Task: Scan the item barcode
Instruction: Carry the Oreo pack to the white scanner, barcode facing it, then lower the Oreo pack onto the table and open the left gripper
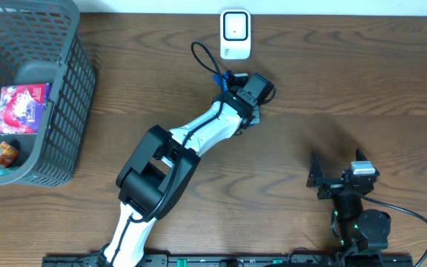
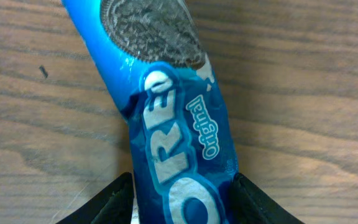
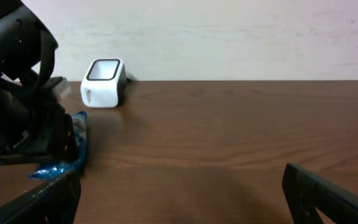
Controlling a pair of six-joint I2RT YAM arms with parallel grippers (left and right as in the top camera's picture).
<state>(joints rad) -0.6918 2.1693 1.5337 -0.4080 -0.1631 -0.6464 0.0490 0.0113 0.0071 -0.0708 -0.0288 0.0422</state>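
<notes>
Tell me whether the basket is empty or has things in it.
Not empty: the basket holds a red packet and a small orange packet on its floor.

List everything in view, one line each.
Oreo pack: 1, blue, held by the left end effector, near the scanner
scanner: 1, white, far edge of table, centre
basket: 1, grey, table's left end
red packet: 1, red-pink, in basket
orange packet: 1, orange, in basket
table: 1, brown wood
left end effector: 1, black, closed on Oreo pack
right end effector: 1, black, open, empty
</notes>
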